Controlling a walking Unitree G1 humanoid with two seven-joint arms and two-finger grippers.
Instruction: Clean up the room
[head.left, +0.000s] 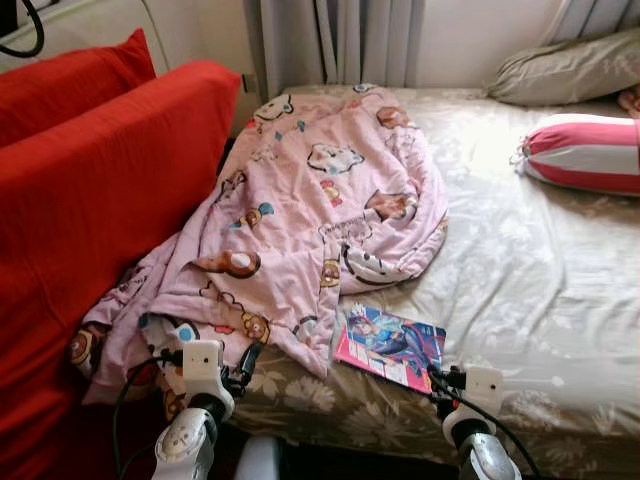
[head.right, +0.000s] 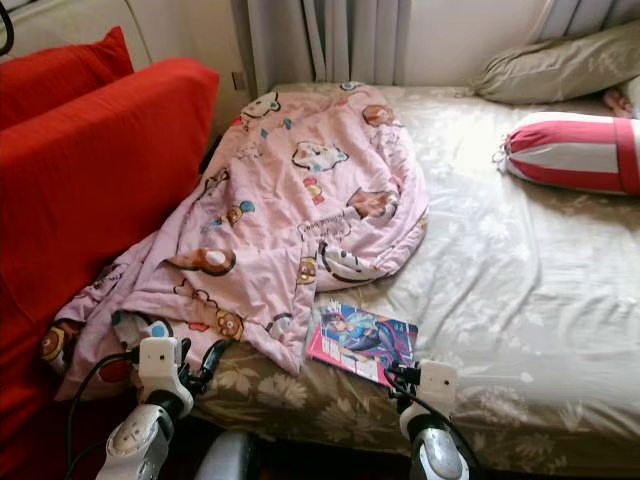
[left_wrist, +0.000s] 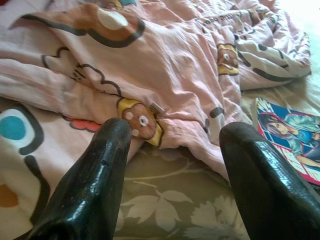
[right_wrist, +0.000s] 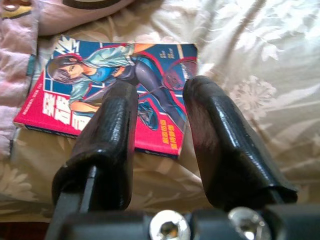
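Two grippers sit low at the near edge of a bed (head.left: 520, 300) covered in a beige flowered sheet. The left gripper (left_wrist: 172, 145) hovers with its fingers spread and nothing between them, just short of the rumpled hem of a pink cartoon-print blanket (head.left: 310, 220); straight ahead of its fingertips (left_wrist: 112, 132) lies a fold printed with a small brown bear, and the blanket runs away from it up the bed toward the curtains (head.left: 335, 40) at the far wall. The right gripper (right_wrist: 160, 107) is likewise released, holding nothing, its two black fingers parted above the near edge of a comic book (right_wrist: 75, 65) that lies flat on the sheet; the tips do not touch the cover. That book, with a blue and red cover showing a drawn figure, lies between the two grippers in the head views, closer to the right one, with its far corner just beside the blanket's edge. Beyond the right gripper and off to its right, well apart, a red-and-white striped bolster (head.left: 585, 152) rests on the sheet, with a beige pillow (head.left: 570, 70) farther back. To the left gripper's left stands a red sofa (head.left: 90, 210), the blanket spilling down against it.
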